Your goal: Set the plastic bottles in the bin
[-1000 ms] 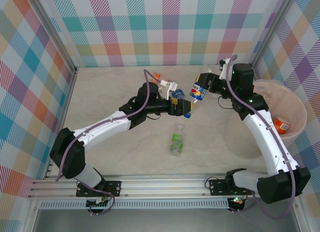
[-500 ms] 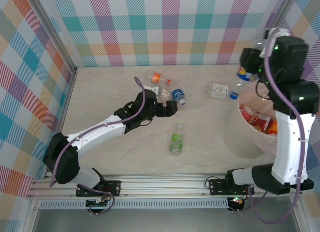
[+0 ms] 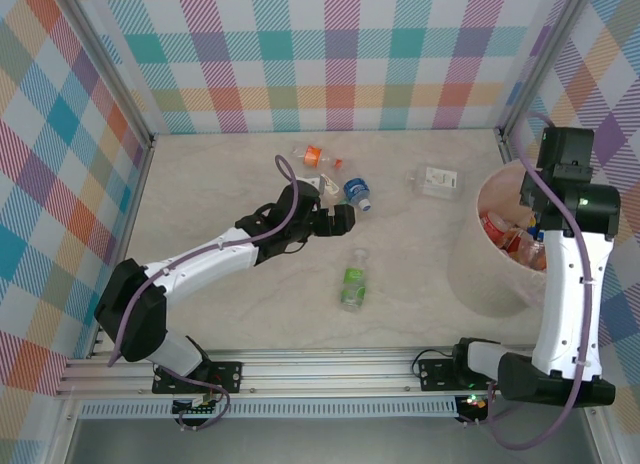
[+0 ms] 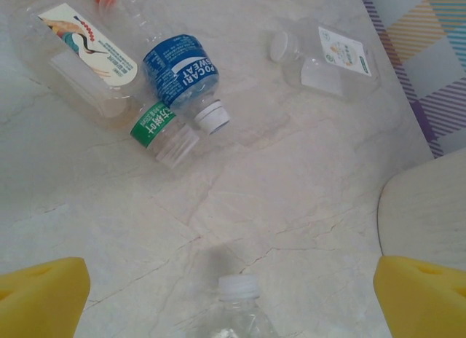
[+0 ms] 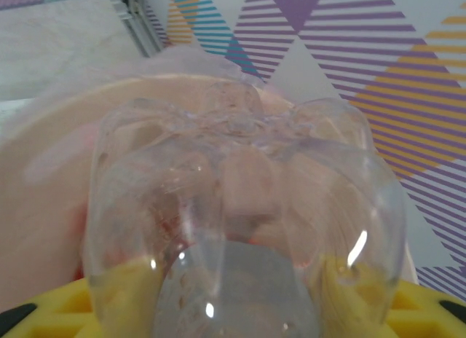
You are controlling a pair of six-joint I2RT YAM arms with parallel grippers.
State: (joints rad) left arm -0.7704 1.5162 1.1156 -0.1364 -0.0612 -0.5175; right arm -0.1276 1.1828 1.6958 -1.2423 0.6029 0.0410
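Right gripper (image 5: pixel 233 320) has swung over bin (image 3: pixel 481 206), clamped on clear bottle (image 5: pixel 240 185); release likely next. Left gripper (image 3: pixel 339 219) spread wide, empty, above blue-label bottle (image 4: pixel 178 65).

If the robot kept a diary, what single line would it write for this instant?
right gripper: shut on clear bottle, over bin | left gripper: open, above table near blue-label bottle | green-label bottle: lying on table

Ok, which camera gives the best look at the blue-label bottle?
The left wrist view. The blue-label bottle lies close and sharp there, its label readable and its white cap pointing toward the camera. The top view shows the same bottle small, its label just a blue patch.
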